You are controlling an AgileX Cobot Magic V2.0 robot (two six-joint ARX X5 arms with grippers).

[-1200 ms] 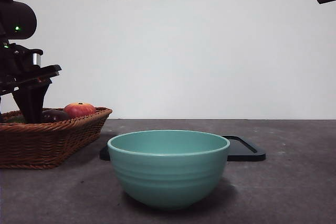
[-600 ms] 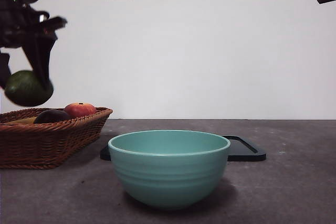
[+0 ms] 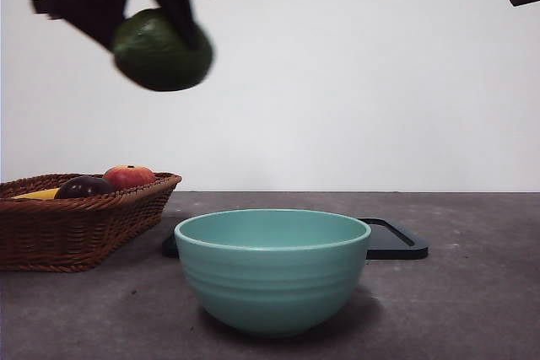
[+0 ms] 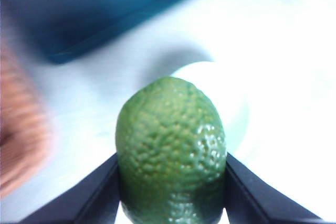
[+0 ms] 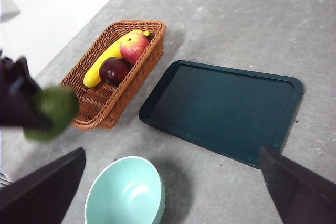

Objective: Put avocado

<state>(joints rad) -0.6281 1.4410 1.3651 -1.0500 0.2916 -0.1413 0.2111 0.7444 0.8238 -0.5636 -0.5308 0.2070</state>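
The left gripper [image 3: 156, 27] hangs high in the air at about 10 o'clock in the front view, well above the table [image 3: 472, 292]. Its two black jaws pinch the avocado [image 3: 162, 50] from both sides; the wrist view shows each jaw pressed against the fruit's dark green, pebbled skin [image 4: 170, 148]. The avocado touches nothing but the jaws. It is blurred in the front view.

Below it, at 9 o'clock in the front view, a brown wicker basket [image 3: 80, 229] sits on the table. It holds a red apple [image 3: 128, 176], a dark purple fruit [image 3: 83, 186] and a yellow banana [image 5: 105, 59]. The right wrist view shows the three lying close together at one end of the basket.

A teal bowl [image 3: 272, 269] stands at 6 o'clock in the front view, nearest the camera, with nothing visible inside it. Behind the bowl lies a flat dark tray [image 3: 395, 242], just beside the basket. The avocado is up and to the basket side of the bowl, not over it in the front view.

The right gripper [image 5: 173, 192] waits high above the table, jaws spread wide apart with nothing between them. In the front view it shows only as a black tip at 2 o'clock.
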